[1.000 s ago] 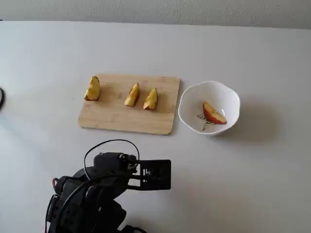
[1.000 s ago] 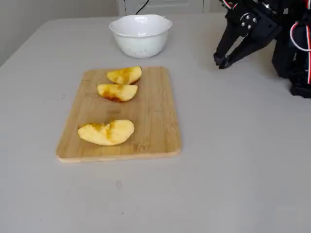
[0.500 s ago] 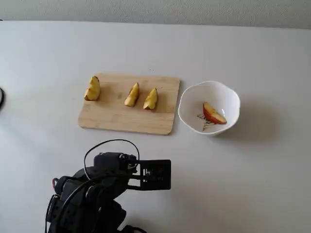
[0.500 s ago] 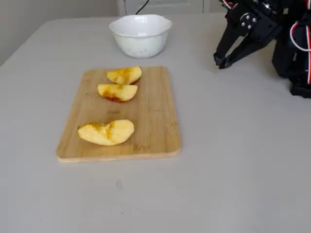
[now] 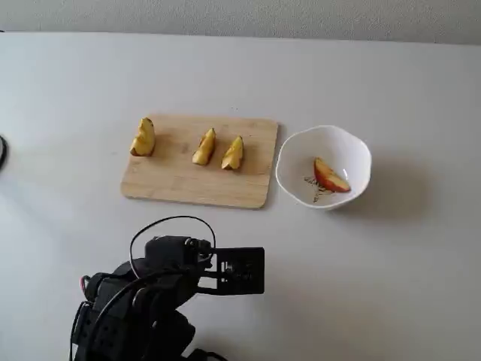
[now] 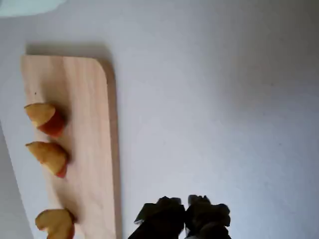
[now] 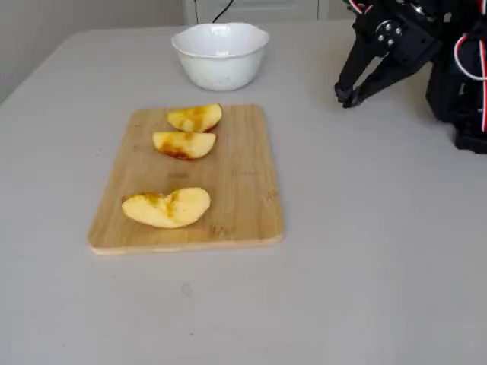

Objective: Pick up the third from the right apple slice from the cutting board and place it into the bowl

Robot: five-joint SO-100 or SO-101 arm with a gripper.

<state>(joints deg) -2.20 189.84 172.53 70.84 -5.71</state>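
The apple slice (image 5: 329,176), pale flesh with red skin, lies inside the white bowl (image 5: 294,147) to the right of the cutting board (image 5: 180,180). In a fixed view the bowl (image 7: 221,67) hides it. Three yellow wedges (image 5: 143,138) (image 5: 204,147) (image 5: 233,153) stay on the board; they also show in the wrist view (image 6: 45,117) (image 6: 50,155) (image 6: 56,223). My gripper (image 7: 347,97) is shut and empty, held over bare table away from board and bowl. It also shows in the wrist view (image 6: 185,202).
The arm's base and cables (image 5: 135,308) fill the near edge of the table below the board. A dark object (image 5: 2,150) sits at the left edge. The table (image 5: 421,256) is plain grey-white around the board and bowl.
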